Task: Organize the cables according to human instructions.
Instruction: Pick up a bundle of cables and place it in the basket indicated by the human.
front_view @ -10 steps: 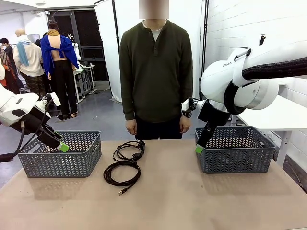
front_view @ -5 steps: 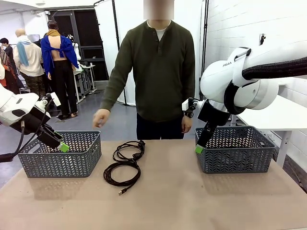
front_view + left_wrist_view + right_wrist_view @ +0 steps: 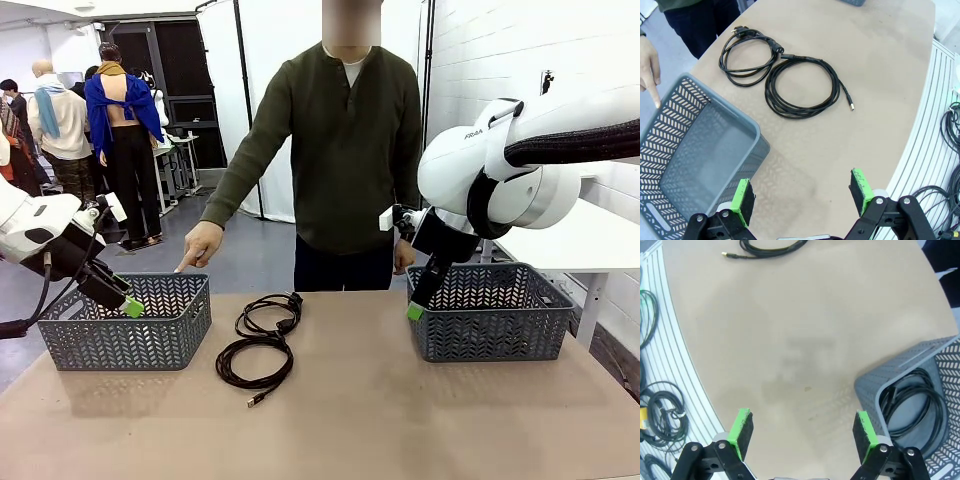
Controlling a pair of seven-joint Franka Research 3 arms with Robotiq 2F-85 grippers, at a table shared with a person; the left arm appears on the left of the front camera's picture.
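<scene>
The left gripper point(image 3: 128, 304) hangs in front of the left basket point(image 3: 60, 345), outside its near rim. Its jaws stand apart with nothing between them. In the left wrist view the basket's rounded corner lies just below the left finger, and bare table point(image 3: 400, 420) spreads out beyond it. The person's hand point(image 3: 198, 246) hovers above the far rim of this basket, its forefinger pointing down into it.

Just right of the basket two cables lie on the table, and their loops touch. The far coil point(image 3: 283, 324) sits close to the table's far edge, with its plug turned toward the person. The near coil point(image 3: 255, 384) lies in front of it, and its USB end point(image 3: 257, 399) trails toward the near edge. There is open table all around the pair: a narrow strip beside the left basket, a wide stretch to the right, and a broad bare band along the near edge.

The right gripper point(image 3: 416, 308) hangs beside the left wall of the right basket point(image 3: 490, 340), outside it and over bare table. Its jaws are spread and hold nothing. In the right wrist view another coiled cable point(image 3: 910, 388) lies inside the basket, close to its corner.
</scene>
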